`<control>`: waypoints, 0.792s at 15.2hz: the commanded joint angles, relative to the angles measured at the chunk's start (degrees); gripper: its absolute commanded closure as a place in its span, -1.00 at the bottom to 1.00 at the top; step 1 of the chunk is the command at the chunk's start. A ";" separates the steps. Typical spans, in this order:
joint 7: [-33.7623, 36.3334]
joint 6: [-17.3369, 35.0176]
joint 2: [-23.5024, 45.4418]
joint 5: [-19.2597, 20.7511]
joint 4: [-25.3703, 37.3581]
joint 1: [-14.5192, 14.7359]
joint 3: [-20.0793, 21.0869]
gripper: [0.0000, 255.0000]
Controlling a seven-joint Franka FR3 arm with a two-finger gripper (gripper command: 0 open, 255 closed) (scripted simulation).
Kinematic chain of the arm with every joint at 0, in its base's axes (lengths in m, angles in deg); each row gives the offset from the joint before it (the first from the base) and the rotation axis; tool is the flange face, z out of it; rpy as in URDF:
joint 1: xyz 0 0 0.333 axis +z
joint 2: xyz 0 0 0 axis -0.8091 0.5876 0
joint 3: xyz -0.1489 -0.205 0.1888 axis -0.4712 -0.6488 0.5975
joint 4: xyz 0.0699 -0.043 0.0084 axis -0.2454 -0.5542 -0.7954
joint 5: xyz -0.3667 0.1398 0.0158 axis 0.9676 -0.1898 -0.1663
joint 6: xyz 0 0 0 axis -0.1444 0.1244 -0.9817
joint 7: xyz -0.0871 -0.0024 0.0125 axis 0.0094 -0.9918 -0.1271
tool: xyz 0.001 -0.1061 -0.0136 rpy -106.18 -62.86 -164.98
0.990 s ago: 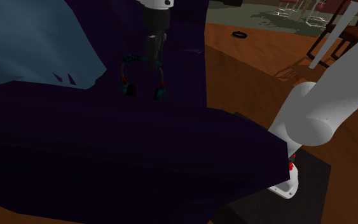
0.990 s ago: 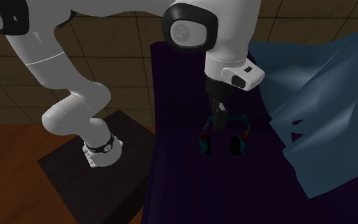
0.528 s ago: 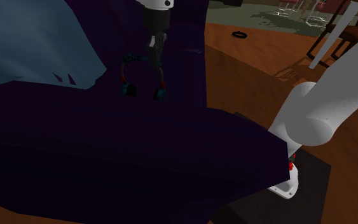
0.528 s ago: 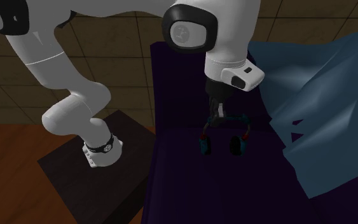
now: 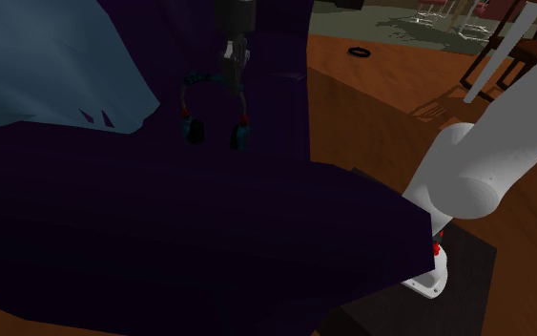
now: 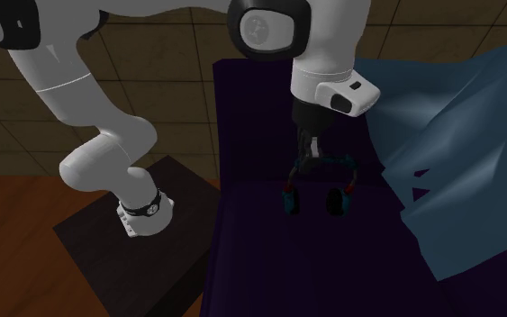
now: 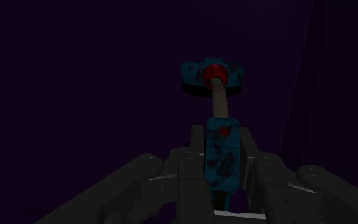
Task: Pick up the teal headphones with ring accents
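Headphones (image 5: 240, 136): mottled teal, with a red ring on the round ear cup; thin arched band on top, cups hanging down
Gripper (image 5: 233, 78): blocky black fingers clamped on the band's flat teal slider
Beneath: smooth dark purple cover (image 5: 161, 239); the headphones are over it
Beside: rumpled blue sheet (image 5: 47, 67)
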 commanded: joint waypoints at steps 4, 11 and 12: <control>0.19 -3.66 0.21 0.11 3.89 -0.04 -0.04 1.00; 0.38 -8.44 0.81 0.29 9.25 -0.13 -0.12 1.00; 0.38 -8.44 0.82 0.29 9.26 -0.13 -0.12 1.00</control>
